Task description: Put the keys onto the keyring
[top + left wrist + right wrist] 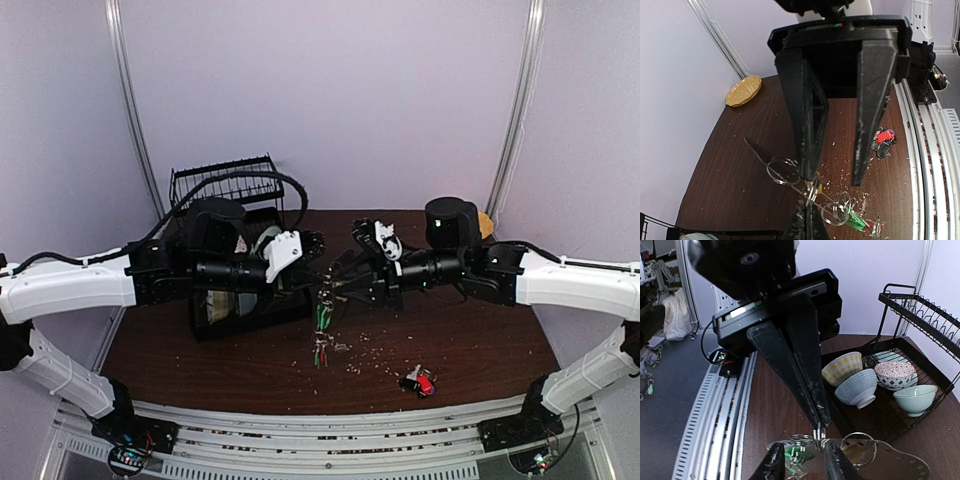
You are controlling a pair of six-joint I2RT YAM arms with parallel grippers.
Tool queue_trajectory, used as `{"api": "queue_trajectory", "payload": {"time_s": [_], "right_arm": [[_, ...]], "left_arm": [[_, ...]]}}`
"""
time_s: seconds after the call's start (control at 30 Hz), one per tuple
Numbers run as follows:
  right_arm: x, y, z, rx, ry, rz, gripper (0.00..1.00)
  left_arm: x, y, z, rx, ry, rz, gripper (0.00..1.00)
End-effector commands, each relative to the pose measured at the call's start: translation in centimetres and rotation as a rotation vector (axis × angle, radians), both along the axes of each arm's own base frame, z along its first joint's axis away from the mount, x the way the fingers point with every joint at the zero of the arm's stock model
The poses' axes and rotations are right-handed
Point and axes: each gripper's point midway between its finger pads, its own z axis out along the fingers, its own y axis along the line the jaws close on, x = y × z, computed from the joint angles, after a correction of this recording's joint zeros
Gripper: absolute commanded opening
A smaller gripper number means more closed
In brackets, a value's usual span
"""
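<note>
The white-and-black left arm (70, 285) reaches in from the left and the matching right arm (585, 282) from the right. Both are stretched roughly level, and their wrists meet nose to nose at centre. The black left claw (819, 425) is pinched tight. The black right claw (834, 179) faces it closely, fingers spread apart.

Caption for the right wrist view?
Shut left end effector holds the keyring before the open right end effector; four bowls sit in the black rack.
</note>
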Motion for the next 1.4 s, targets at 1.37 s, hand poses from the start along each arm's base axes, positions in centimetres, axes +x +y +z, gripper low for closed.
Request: {"api": "queue_trajectory", "payload": {"time_s": [1.37], "right_arm": [[-0.5,-0.1,1.8,0.032,-0.035,0.041,0.00]], "left_arm": [[-0.5,-0.8,0.0,-0.065,0.114,-0.127,0.20]]}}
